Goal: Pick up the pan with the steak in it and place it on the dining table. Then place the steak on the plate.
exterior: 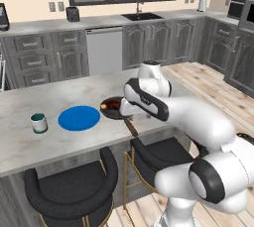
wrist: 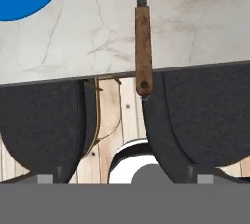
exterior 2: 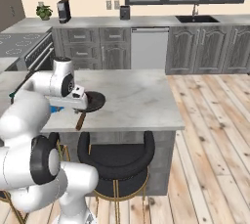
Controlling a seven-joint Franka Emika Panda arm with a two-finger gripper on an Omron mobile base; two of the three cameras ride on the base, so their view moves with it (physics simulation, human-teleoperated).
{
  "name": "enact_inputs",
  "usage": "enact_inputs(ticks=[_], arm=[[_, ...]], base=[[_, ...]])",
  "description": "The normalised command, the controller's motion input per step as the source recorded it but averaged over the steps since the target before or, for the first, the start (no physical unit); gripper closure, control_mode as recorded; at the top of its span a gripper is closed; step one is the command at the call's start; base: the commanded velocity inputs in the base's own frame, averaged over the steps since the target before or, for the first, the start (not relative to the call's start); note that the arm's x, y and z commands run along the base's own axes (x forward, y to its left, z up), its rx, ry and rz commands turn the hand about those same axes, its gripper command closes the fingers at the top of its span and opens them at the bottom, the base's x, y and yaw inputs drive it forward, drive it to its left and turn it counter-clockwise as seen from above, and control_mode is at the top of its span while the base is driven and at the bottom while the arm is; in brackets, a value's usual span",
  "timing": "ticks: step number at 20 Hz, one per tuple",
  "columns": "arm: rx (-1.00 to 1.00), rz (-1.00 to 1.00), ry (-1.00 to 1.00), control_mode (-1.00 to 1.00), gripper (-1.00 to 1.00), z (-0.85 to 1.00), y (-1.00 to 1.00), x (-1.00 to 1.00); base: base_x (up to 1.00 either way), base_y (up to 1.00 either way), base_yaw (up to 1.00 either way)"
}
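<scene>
Marbled dining table (exterior: pixel 30 141) in grey kitchen

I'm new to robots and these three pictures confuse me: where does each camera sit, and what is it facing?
Left base view: behind the arm's left, facing the dining table; arm at lower right.
Right base view: behind its right, same table; arm at lower left.
Hand view: on the hand, looking down at the pan handle over the table edge.
Shared: pan, blue plate, stools.

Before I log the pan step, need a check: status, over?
Gripper open, holding nothing. Pan down on dining table beside plate, handle past the edge. Steak in pan. Mug beyond plate.
</scene>
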Motion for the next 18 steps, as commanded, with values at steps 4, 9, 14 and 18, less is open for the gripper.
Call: enact_inputs(ticks=[4,9,14,18], arm=[[0.00,0.00,-0.04,-1.00,-1.00,0.46,-0.04,-0.37],[0.00,-0.02,-0.22,-1.00,-1.00,0.53,0.13,0.08],[-0.02,-0.06,-0.17,-1.00,-1.00,0.18,0.29,0.42],[-0.02,-0.05,-0.10,-1.00,-1.00,0.00,0.29,0.56]], base=[[0.00,0.00,0.00],[0.00,0.00,0.00],[0.00,0.00,0.00],[0.00,0.00,0.00]])
